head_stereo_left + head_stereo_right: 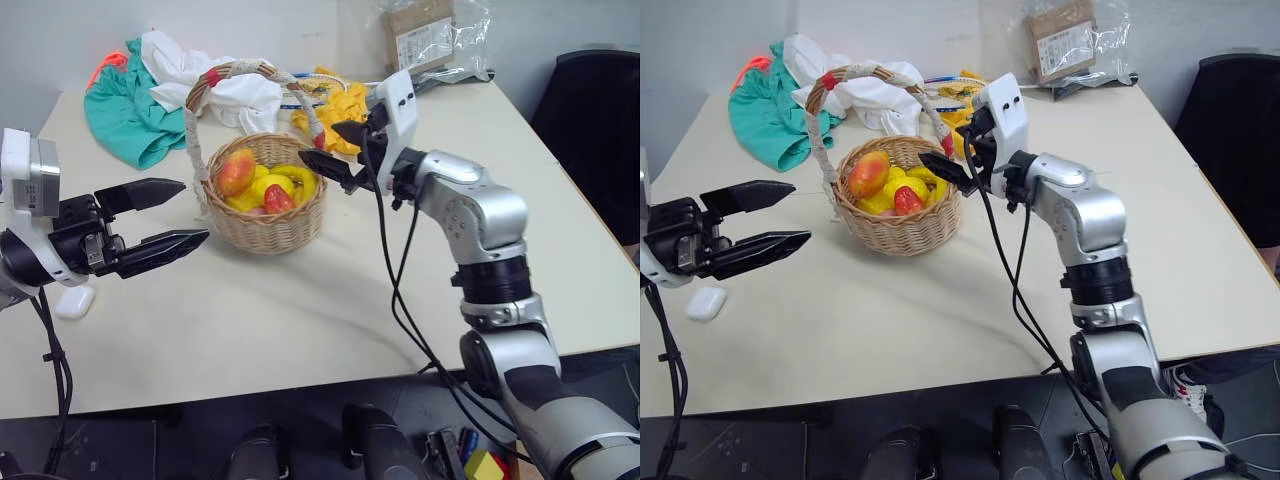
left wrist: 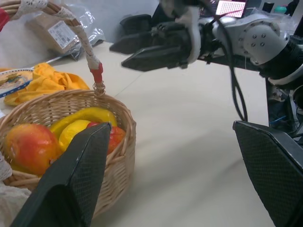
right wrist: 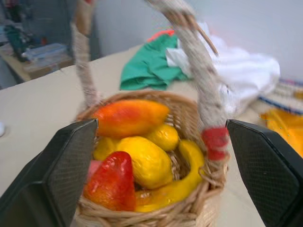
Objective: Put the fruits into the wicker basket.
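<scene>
Both fruits already lie in the wicker basket (image 1: 265, 215) near the far edge of the table (image 1: 300, 310): the mango-like fruit (image 1: 236, 171) against its rim, the small red one (image 1: 278, 198) among lemons and a banana. From the head views, the risk is the right gripper (image 1: 338, 152), level beside the basket's rim, catching the arched handle (image 1: 300, 105) on withdrawal and tipping everything. Its fingers stand wide, holding nothing. The left gripper (image 1: 160, 218) hovers level near the table's left edge, fingers spread and empty (a small white case (image 1: 75, 301) sits below). The left wrist view shows basket and right gripper close together. The right wrist view looks straight at the fruit pile between open fingers (image 3: 52, 175).
</scene>
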Motion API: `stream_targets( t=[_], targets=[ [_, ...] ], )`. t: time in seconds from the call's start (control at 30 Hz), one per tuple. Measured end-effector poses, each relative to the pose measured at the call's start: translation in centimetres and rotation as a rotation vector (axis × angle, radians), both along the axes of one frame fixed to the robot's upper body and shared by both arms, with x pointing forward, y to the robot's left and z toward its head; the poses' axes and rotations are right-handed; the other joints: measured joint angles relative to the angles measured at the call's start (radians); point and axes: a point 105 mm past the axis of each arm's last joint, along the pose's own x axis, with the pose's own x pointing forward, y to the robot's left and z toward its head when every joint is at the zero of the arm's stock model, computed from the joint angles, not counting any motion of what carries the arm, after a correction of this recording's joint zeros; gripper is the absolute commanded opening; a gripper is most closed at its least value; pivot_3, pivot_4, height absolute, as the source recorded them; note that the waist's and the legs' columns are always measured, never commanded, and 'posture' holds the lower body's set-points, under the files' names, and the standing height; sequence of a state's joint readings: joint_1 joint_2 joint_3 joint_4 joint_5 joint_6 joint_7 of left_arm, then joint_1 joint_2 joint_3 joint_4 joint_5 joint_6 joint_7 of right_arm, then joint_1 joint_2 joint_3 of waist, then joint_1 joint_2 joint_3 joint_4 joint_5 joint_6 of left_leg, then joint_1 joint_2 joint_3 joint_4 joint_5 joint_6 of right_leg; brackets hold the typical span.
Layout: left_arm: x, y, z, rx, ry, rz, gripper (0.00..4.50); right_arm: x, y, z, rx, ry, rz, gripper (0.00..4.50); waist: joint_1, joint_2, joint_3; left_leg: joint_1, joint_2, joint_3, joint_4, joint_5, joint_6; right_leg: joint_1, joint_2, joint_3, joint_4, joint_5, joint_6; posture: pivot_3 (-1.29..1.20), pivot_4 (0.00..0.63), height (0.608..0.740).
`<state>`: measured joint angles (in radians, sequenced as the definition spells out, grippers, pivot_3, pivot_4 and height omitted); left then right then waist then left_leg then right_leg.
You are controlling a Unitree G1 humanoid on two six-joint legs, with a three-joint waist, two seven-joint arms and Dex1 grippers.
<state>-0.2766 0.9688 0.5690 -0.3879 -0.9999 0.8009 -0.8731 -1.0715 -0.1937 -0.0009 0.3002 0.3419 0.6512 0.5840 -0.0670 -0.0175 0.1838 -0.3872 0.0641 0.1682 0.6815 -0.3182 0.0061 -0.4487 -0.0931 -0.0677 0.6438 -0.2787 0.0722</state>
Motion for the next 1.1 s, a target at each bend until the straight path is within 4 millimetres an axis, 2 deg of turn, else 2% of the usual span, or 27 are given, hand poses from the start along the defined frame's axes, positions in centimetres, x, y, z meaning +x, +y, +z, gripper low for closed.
stream_targets(
  t=[0.2, 0.3, 0.43, 0.73, 0.77, 0.83, 0.9, 0.97, 1.03, 1.1],
  targets=[
    [0.2, -0.4, 0.3, -0.002, -0.017, -0.015, 4.34, 2.9, 2.1, 0.4, 0.035, 0.045, -0.057, 4.46, -0.016, 0.000, 0.000, -0.001, 0.000, 0.001, 0.000, 0.000, 0.001, 0.000, 0.001, 0.000, -0.002, 0.000, 0.000, 0.00, 0.150, 0.740],
    [0.3, -0.5, 0.2, -0.001, -0.015, -0.017, 4.34, 3.8, 2.3, 0.0, 0.041, 0.055, -0.082, 4.46, -0.017, 0.000, 0.000, -0.002, 0.000, 0.001, -0.001, 0.000, 0.001, 0.000, 0.000, 0.000, -0.003, 0.000, 0.000, 0.00, 0.150, 0.740],
    [0.4, -0.5, 0.2, -0.001, -0.015, -0.012, 4.34, 4.5, 2.4, -1.0, 0.023, 0.055, -0.103, 3.56, -0.018, 0.000, 0.000, -0.002, 0.000, 0.001, -0.001, 0.000, 0.001, 0.000, 0.000, 0.001, -0.003, 0.000, 0.000, 0.00, 0.150, 0.740],
    [0.5, -0.7, 0.5, -0.004, -0.030, -0.011, 4.34, 4.5, 2.1, -0.6, -0.038, -0.073, -0.110, 0.52, -0.019, 0.000, 0.000, -0.002, 0.000, 0.000, -0.001, 0.000, 0.000, 0.000, 0.000, 0.003, -0.003, 0.000, 0.000, 0.00, 0.150, 0.740],
    [0.5, -0.8, 0.6, -0.003, -0.036, -0.019, 4.34, 4.5, 1.7, -0.8, -0.046, -0.082, -0.109, 0.33, -0.019, 0.000, 0.000, -0.002, 0.000, 0.000, -0.001, 0.000, 0.000, 0.000, 0.000, 0.003, -0.003, 0.000, 0.000, 0.00, 0.150, 0.740],
    [0.6, -1.0, 0.7, -0.004, -0.038, -0.034, 4.34, 4.0, 1.1, -0.9, -0.027, -0.101, -0.087, 0.32, -0.016, 0.000, 0.000, -0.002, 0.000, 0.000, -0.001, 0.000, 0.000, 0.000, 0.000, 0.003, -0.003, 0.000, 0.000, 0.00, 0.150, 0.740],
    [0.7, -1.4, 0.8, -0.010, -0.043, -0.059, 4.34, 2.9, 0.0, -0.7, 0.001, -0.143, -0.049, 0.32, -0.010, 0.000, 0.000, -0.004, 0.000, -0.003, 0.000, 0.000, 0.000, 0.000, 0.001, 0.003, -0.005, 0.000, 0.000, 0.00, 0.150, 0.740],
    [1.1, -1.9, 0.8, -0.025, -0.036, -0.094, 4.34, 1.7, -3.0, 0.0, 0.024, -0.186, -0.058, 0.32, 0.004, 0.001, 0.000, -0.005, -0.001, -0.004, -0.001, 0.000, 0.001, 0.000, 0.001, 0.003, -0.006, 0.000, 0.001, 0.00, 0.150, 0.740],
    [1.2, -2.6, 0.9, -0.030, -0.035, -0.133, 4.34, 0.3, -7.5, 1.3, 0.006, -0.243, -0.127, 0.32, 0.024, 0.001, 0.001, -0.008, -0.002, -0.006, 0.000, -0.001, 0.001, 0.000, 0.001, 0.002, -0.008, 0.001, 0.001, 0.00, 0.150, 0.740],
    [1.4, -2.9, 0.8, -0.038, -0.029, -0.165, 4.34, -1.4, -12.9, 3.0, -0.039, -0.294, -0.246, 0.32, 0.040, 0.002, 0.001, -0.008, -0.003, -0.006, 0.000, -0.002, 0.003, 0.000, 0.001, 0.000, -0.010, 0.001, 0.002, 0.00, 0.150, 0.740]
  ],
)
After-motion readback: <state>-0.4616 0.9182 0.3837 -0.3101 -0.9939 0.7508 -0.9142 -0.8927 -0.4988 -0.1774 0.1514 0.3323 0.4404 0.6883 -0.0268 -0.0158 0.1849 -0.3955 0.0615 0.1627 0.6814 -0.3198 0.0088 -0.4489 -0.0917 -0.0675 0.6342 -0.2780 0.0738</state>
